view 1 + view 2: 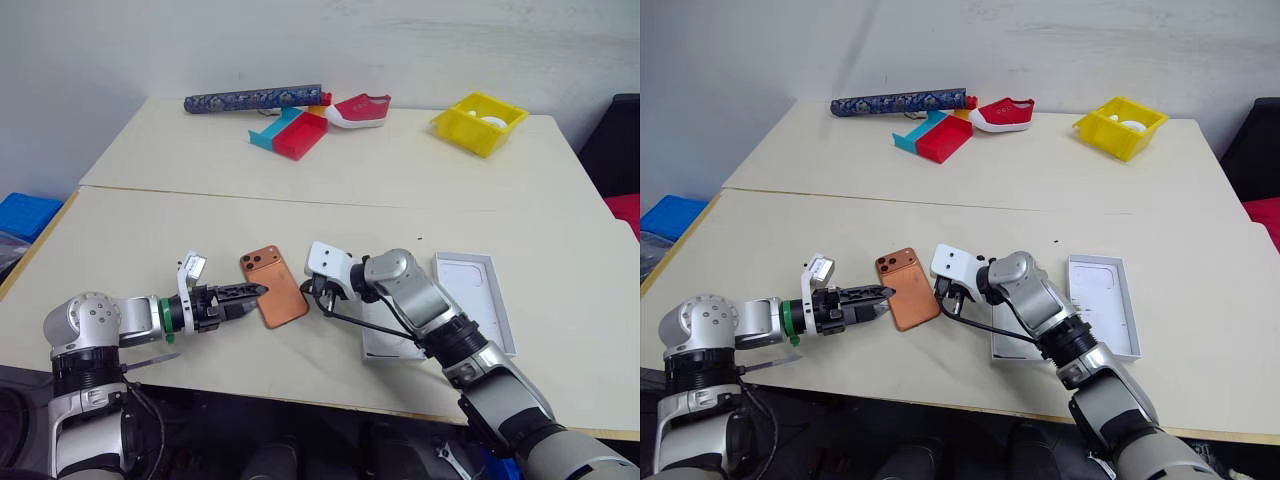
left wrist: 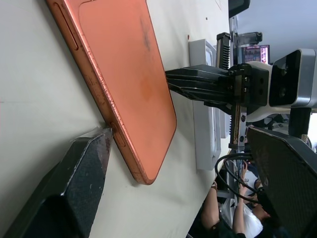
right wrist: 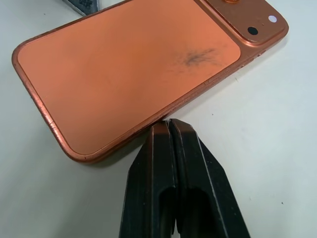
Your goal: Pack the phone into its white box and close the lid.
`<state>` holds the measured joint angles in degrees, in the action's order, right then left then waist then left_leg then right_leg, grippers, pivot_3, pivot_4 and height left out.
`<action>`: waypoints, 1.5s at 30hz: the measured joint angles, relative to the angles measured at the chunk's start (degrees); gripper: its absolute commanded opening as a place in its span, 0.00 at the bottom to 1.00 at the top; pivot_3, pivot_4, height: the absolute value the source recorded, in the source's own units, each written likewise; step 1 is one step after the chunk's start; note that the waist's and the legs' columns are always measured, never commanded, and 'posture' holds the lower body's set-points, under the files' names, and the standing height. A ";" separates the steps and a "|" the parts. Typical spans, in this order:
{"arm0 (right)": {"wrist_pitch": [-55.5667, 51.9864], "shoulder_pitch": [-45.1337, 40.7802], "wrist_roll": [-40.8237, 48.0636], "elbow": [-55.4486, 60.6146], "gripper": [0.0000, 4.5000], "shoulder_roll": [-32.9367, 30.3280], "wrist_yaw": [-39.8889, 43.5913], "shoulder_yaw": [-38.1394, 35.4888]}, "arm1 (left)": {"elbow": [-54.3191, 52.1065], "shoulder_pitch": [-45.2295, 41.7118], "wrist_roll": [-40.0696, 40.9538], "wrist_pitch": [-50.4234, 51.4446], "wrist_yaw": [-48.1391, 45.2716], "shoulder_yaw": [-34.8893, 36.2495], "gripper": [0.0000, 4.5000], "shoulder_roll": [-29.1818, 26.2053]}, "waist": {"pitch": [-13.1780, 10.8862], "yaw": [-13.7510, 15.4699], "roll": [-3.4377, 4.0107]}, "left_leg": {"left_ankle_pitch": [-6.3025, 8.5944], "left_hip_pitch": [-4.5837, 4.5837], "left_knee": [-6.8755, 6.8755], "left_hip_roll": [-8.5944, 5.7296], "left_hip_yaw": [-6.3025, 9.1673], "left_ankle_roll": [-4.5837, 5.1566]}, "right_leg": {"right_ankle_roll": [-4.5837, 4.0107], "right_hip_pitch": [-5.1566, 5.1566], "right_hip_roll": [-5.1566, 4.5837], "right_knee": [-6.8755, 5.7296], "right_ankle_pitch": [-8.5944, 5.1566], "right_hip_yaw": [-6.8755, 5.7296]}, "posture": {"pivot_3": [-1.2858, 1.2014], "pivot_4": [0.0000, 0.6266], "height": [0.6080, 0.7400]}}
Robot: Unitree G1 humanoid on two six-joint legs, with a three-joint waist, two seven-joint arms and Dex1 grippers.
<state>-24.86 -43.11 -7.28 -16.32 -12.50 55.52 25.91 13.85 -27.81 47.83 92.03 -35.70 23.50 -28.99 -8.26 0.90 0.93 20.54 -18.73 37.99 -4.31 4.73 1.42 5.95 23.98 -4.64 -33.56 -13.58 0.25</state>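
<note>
At the near edge of the table (image 1: 150, 215) the right gripper (image 3: 171, 130), fingers pressed together, touches the phone's (image 1: 273, 286) right long edge; the left gripper (image 1: 255, 291), spread wide, has one finger (image 2: 89, 163) against the opposite edge. Right of the phone lies the white box (image 1: 385, 340); the lid (image 1: 478, 295) sits further right

- Long dark blue patterned roll (image 1: 254, 99) lying along far edge of cream table (image 1: 400, 170).
- Shallow tray, half red and half teal (image 1: 290, 133), just in front of roll.
- Small red shoe with white sole (image 1: 359, 110) beside tray.
- Yellow plastic bin (image 1: 479, 123) well apart, toward far right, something pale inside.
- Blue crate (image 1: 25, 214) on floor at left.
</note>
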 measured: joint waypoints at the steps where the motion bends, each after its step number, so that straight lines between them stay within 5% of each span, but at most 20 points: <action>1: -0.02 -0.08 0.01 0.02 0.00 0.01 0.00 -0.08 | 0.00 0.00 0.10 0.06 0.00 0.27 1.00 0.08 | -0.02 -0.04 -0.07 | -0.03 -0.11 0.00 0.00 0.00 -0.04 | 0.00 0.11 0.00 -0.01 0.00 0.00 | 0.52 0.24 1.00; 13: 0.49 -0.31 -1.39 0.09 0.00 -0.04 0.08 -0.60 | -4.78 0.36 -0.18 0.40 3.99 -0.17 1.00 0.91 | -0.03 -0.18 -0.33 | -0.19 -0.47 0.01 0.02 0.05 -0.24 | 0.00 0.45 0.00 -0.02 0.00 -0.01 | 0.52 0.24 1.00; 22: 8.55 -1.59 -2.43 -2.12 0.00 0.54 1.66 3.24 | -8.25 3.37 3.93 -0.16 2.64 -7.06 1.00 -16.20 | -0.18 -4.10 -0.86 | -0.36 -0.36 -0.36 0.12 0.31 -0.82 | -0.24 1.09 0.19 -0.27 -0.13 0.21 | 0.52 0.24 1.00; 29: 9.31 -1.94 -2.47 -3.31 0.00 1.42 1.55 3.19 | -9.82 4.19 4.77 -0.40 3.87 -7.63 1.00 -17.87 | -0.10 -3.95 -1.13 | -0.61 -0.34 -0.76 0.21 0.45 -1.17 | -0.66 1.42 0.20 -0.45 -0.36 0.13 | 0.52 0.24 1.00; 45: 3.82 -1.30 -2.86 -3.63 0.00 1.56 2.31 1.06 | -6.24 -0.02 5.61 -1.01 12.47 -5.22 1.00 -2.99 | 0.01 -0.59 -0.71 | -0.50 0.88 -0.85 -0.04 1.09 -1.06 | -0.59 -0.24 0.12 0.02 -0.37 -0.11 | 0.52 0.24 1.00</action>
<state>-21.04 -44.41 -10.14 -19.95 -10.94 57.83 26.97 7.61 -27.83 53.44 91.02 -23.22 18.29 -31.98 -8.25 0.31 0.22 20.04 -17.85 37.15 -4.35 5.82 0.36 5.35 23.74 -4.53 -33.53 -13.95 0.14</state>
